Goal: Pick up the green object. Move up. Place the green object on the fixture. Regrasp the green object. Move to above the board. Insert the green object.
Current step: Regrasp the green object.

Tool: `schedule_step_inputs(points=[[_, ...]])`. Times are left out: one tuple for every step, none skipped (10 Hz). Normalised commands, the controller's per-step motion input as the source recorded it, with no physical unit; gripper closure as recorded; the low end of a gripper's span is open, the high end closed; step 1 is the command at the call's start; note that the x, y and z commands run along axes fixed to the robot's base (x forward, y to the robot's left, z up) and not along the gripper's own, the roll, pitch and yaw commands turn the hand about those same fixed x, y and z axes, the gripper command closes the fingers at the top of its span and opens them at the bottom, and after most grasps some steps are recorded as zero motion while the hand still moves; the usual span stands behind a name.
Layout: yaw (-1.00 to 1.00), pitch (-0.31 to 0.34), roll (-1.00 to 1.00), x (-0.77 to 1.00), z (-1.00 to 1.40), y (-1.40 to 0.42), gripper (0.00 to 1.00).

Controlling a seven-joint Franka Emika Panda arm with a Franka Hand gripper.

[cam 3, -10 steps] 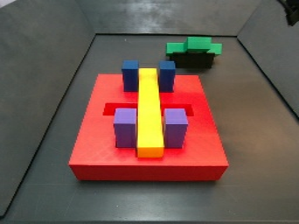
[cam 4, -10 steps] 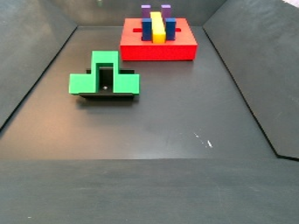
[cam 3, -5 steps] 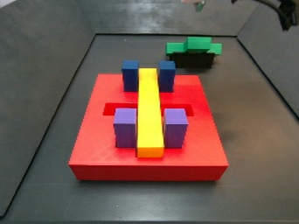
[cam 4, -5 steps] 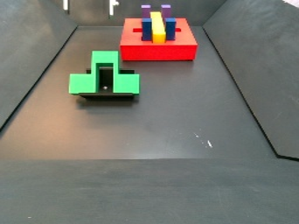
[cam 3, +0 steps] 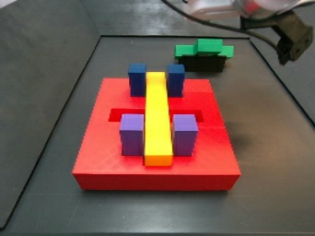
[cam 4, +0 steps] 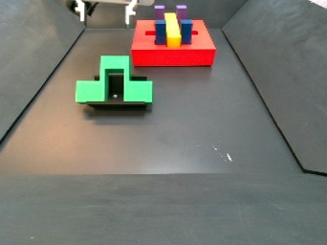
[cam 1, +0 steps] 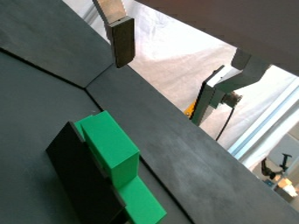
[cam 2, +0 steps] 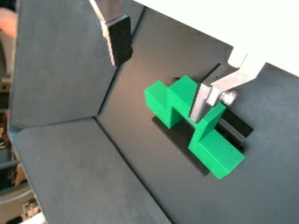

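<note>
Descending into view, my gripper [cam 4: 106, 11] now hangs with fingers [cam 2: 117, 41] spread and empty above the green object [cam 4: 114, 83] resting on the fixture [cam 3: 204, 64], ready for regrasping.

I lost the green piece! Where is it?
The green object sits on the dark fixture on the floor, apart from the red board. The open gripper hangs above it, not touching.
</note>
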Motion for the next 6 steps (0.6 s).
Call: schedule_step_inputs(points=[[-0.10,0.429,0.00,0.05,-0.22,-0.07,0.00],[-0.09,0.409,-0.04,0.05,-0.20,-0.05,0.00],[-0.07,0.409,-0.15,0.08,-0.20,-0.01,0.00],[-0.06,0.429,-0.19,0.06,-0.22,0.00,0.00],[-0.04,0.360,-0.21,0.15,-0.21,0.00,0.00],[-0.01,0.163,-0.25,0.26,-0.16,0.00,0.00]])
